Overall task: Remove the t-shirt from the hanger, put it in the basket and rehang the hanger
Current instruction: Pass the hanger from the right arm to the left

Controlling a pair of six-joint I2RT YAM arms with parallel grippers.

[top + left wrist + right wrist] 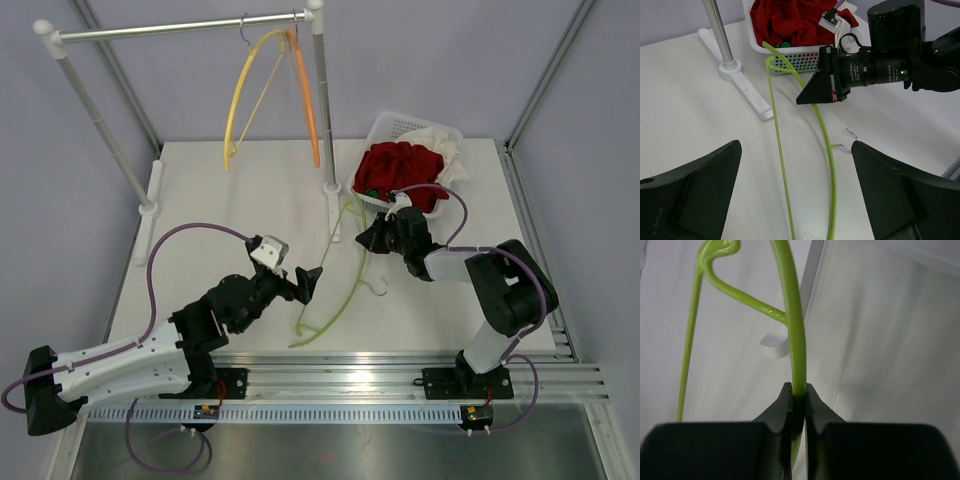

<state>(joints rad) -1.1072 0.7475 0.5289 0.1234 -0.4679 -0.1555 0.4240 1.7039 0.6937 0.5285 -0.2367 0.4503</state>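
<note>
From above, a white table (220, 200) sits between plain grey walls, with an aluminium track (400, 365) along its near edge carrying both arm bases. A white clothes rack (180, 28) stands at the far left, and a yellow hanger (240, 90) and an orange hanger (305, 90) dangle from its bar. At the far right, a white basket (395, 125) holds the red t-shirt (400, 170), bunched up beside a pale cloth (445, 140). A bare green hanger (353, 285) is held up off the table at its upper end between the arms. The left gripper (305, 283) hovers near its lower end with jaws spread, and the right gripper (368, 238) meets its upper part. The left wrist view shows its own fingers (695, 195) wide apart and grasping nothing above the green wire, with the rack's foot (750, 92) and the basket behind. The right wrist view shows the jaws pinched tight on the hanger's green rod above the white tabletop.
</note>
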